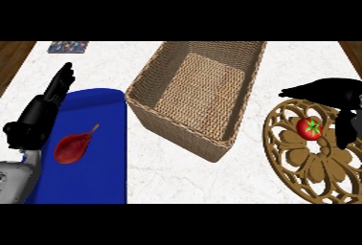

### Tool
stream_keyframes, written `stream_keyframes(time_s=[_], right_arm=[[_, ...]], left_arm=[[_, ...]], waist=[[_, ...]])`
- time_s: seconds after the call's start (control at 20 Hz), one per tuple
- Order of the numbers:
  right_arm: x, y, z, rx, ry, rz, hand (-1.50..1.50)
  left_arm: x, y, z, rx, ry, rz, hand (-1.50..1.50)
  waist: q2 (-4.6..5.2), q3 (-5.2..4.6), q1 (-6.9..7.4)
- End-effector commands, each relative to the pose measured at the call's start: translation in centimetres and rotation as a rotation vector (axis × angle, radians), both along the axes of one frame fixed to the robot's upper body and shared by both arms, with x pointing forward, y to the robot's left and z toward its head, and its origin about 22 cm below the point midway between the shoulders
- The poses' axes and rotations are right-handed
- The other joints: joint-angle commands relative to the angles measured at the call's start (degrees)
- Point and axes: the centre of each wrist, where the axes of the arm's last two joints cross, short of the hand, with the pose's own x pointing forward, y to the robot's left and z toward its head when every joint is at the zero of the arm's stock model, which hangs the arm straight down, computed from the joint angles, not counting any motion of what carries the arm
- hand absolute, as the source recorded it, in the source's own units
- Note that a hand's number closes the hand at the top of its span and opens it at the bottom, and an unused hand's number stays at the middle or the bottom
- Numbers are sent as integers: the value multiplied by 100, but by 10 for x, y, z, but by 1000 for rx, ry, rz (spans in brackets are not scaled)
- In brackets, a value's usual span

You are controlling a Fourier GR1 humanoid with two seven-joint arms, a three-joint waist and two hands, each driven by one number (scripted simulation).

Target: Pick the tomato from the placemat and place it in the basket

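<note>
A small red tomato with a green stem lies on a round wooden openwork placemat at the right. My right hand hovers over it, fingers stretched leftward above the tomato and thumb hanging down beside its right side; the hand is open and not touching the fruit. An empty rectangular wicker basket stands in the middle of the counter, left of the placemat. My left hand rests open at the left edge, fingers pointing up.
A blue mat at the left carries a dark red leaf-shaped item. A small patterned coaster lies at the far left back. Wooden floor shows beyond the white marble counter's corners.
</note>
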Motion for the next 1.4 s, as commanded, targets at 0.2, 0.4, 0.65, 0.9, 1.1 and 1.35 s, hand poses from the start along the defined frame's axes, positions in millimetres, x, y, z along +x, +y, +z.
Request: stream_keyframes(time_s=[0.2,0.4,0.65,0.9,1.1,1.35], right_arm=[[-7,-7,-35,42,-21,43,-150],[1,-4,-43,27,-21,30,-150],[1,-4,-47,68,-16,9,-150],[-5,-10,-75,58,-15,-1,-150],[-8,-20,-54,33,3,4,-150],[-4,-44,-88,35,13,-33,-150]], left_arm=[[1,4,-9,8,16,16,0],[-12,3,-10,8,3,8,0],[0,4,-2,-13,17,3,0],[-8,-3,-1,-1,-7,8,0],[-1,-2,-10,-9,-7,7,0],[-16,-6,6,7,3,9,0]], waist=[[-11,-2,-49],[-10,-2,-16],[-11,-2,-29],[-4,0,-6],[-12,-3,-40],[0,2,38]])
